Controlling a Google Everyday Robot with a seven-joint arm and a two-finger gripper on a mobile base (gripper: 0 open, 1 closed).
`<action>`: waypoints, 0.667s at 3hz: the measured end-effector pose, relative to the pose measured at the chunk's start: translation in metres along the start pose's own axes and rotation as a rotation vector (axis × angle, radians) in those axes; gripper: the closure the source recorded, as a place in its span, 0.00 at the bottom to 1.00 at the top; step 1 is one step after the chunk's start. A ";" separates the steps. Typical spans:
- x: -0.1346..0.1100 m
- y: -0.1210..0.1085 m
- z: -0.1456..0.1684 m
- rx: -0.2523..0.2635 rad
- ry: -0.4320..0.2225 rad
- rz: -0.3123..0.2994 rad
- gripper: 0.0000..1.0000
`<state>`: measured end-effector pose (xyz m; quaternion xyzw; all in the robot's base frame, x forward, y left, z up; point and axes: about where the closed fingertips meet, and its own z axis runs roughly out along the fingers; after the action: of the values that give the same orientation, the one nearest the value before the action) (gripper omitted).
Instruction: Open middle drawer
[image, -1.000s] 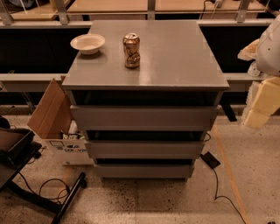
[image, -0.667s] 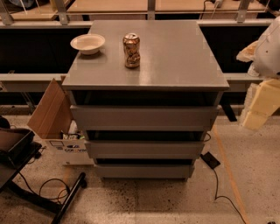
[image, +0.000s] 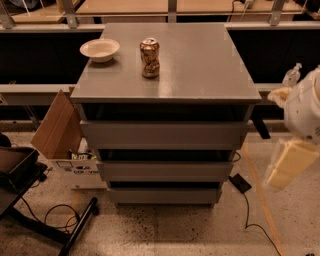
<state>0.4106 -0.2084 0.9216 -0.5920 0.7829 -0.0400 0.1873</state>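
A grey cabinet (image: 170, 70) stands in the middle of the camera view with three alike handleless drawers stacked in its front. The middle drawer (image: 165, 171) is the second front panel, shut like the top drawer (image: 162, 135) and the bottom drawer (image: 165, 196). My gripper (image: 287, 165), cream-coloured below a white arm (image: 306, 107), hangs at the right edge of the view. It is to the right of the cabinet at about the height of the middle drawer, apart from it.
A dented can (image: 149, 58) and a white bowl (image: 100, 49) stand on the cabinet top. A cardboard box (image: 59, 127) leans at the cabinet's left. A black stand (image: 20, 175) is at the lower left. Cables and a black adapter (image: 241, 183) lie on the floor at the right.
My arm and gripper have come down at the right edge, from the level of the cabinet top to the level of the drawers. The drawers have not moved.
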 end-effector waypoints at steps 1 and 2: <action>0.019 0.031 0.046 0.025 0.004 0.012 0.00; 0.039 0.061 0.145 0.020 0.063 -0.005 0.00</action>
<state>0.3954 -0.2044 0.7600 -0.5906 0.7864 -0.0668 0.1684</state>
